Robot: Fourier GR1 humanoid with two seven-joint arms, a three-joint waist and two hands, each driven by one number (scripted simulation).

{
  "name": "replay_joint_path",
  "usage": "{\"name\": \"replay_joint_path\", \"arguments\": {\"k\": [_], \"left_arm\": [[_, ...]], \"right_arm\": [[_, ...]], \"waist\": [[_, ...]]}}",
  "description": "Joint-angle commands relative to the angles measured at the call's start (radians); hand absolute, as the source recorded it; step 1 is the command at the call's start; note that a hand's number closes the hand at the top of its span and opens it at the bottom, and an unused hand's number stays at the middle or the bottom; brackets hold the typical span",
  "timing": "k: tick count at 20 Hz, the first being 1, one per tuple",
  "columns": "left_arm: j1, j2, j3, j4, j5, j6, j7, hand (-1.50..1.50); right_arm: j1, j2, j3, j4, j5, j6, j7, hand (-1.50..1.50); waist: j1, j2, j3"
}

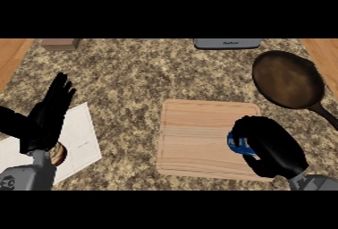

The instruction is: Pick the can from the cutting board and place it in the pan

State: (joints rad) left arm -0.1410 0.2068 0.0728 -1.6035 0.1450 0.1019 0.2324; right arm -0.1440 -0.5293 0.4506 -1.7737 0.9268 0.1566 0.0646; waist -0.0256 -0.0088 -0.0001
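Note:
A blue can (pixel 239 145) stands on the right part of the wooden cutting board (pixel 198 134), mostly hidden by my right hand (pixel 274 147), whose fingers and thumb curl round it. The dark round pan (pixel 287 78) lies at the back right of the counter, its handle (pixel 325 115) pointing toward the right edge. My left hand (pixel 49 114) stays open with fingers up at the left side, resting above a white sheet.
A white paper sheet (pixel 79 138) lies at the left with a round brown object (pixel 58 154) partly hidden under my left forearm. A grey appliance (pixel 226 43) and a small wooden block (pixel 61 44) sit at the counter's back edge.

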Motion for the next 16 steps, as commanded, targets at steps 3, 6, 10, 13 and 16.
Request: {"name": "replay_joint_path", "arguments": {"k": [3,6,10,13,16], "left_arm": [[0.008,0.02,0.028,0.001,0.029,-0.033,-0.004,0.0],[0.014,0.004,0.009,-0.023,0.005,-0.014,0.013,0.0],[0.015,-0.01,-0.011,-0.019,-0.033,-0.005,0.007,0.0],[-0.014,-0.019,0.014,0.029,-0.002,-0.028,-0.028,0.0],[-0.019,0.024,0.019,-0.062,0.024,-0.053,0.075,0.0]], "right_arm": [[0.023,-0.075,-0.17,-0.227,-0.024,-0.091,-0.029,1.5],[0.102,-0.134,-0.285,-0.385,-0.104,-0.01,-0.013,1.5],[0.051,-0.132,-0.442,-0.387,-0.246,0.122,0.004,1.5],[0.007,-0.045,-0.432,-0.289,-0.205,0.068,0.01,1.5],[-0.102,-0.09,-0.571,-0.076,-0.284,0.056,-0.077,1.5]], "waist": [[0.007,0.004,0.0],[0.009,0.004,0.0],[0.018,0.007,0.0],[0.025,0.009,0.0],[0.037,0.01,0.001]]}}
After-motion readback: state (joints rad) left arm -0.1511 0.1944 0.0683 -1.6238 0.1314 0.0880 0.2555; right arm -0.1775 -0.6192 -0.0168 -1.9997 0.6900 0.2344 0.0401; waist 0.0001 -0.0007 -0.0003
